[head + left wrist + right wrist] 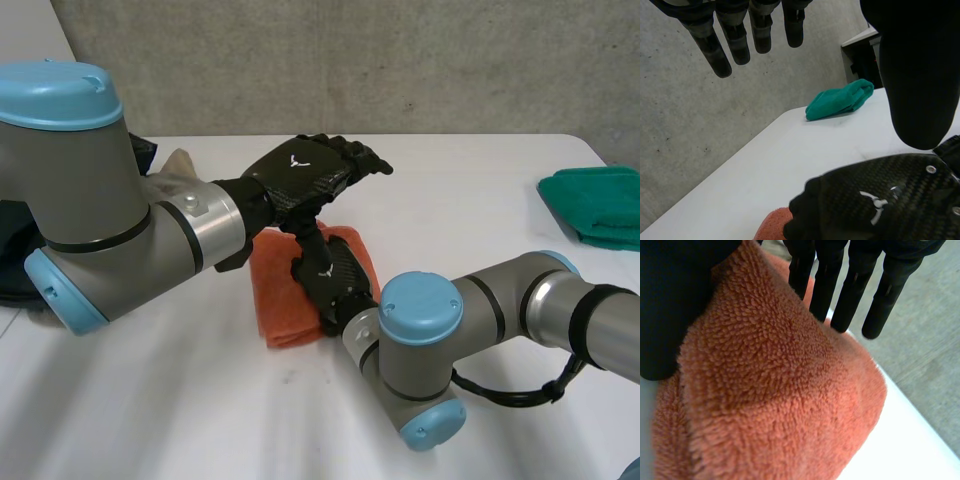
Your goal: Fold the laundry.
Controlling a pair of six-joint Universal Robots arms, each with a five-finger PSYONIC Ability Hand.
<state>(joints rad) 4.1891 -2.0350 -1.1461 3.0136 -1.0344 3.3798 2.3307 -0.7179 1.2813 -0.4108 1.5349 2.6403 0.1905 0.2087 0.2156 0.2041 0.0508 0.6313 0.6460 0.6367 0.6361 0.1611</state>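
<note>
Orange towel (pixel 285 305), table (pixel 470 190) centre: right hand (pixel 335 275) flat on it, fingers straight. Left hand (pixel 300 180) above, fingers extended. Green cloth (pixel 595 205), right edge.

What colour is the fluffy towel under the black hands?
The towel is orange, clearest in the right wrist view.

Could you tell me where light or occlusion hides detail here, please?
Head view: no glare on the table; the left hand hides part of the orange towel. Left wrist view: the green towel casts a soft shadow. Right wrist view: the right hand shows flat black.
</note>
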